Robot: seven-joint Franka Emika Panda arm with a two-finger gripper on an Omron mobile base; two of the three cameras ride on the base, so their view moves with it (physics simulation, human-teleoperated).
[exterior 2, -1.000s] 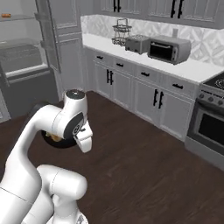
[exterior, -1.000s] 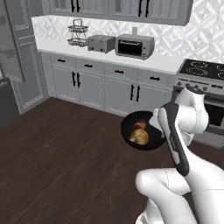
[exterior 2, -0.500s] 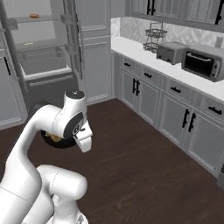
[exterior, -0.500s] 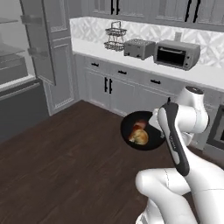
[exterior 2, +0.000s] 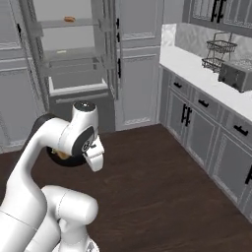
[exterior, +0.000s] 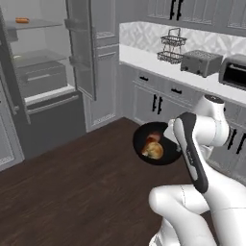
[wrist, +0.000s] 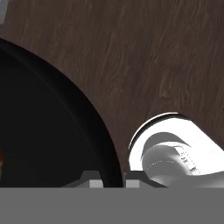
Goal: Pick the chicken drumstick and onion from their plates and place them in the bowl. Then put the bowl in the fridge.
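With the view swung round, the open tall grey fridge (exterior: 43, 86) stands far left; the gripper (wrist: 108, 180) pinches the loaded glossy dark bowl's (exterior: 166, 156) rim.

No legible text or labels.

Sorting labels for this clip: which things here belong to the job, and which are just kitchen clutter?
Job:
- bowl, rim pinched in the shut claw
- drumstick and onion, in the bowl
- fridge, door open

Clutter:
- toaster
- wire rack
- toaster oven
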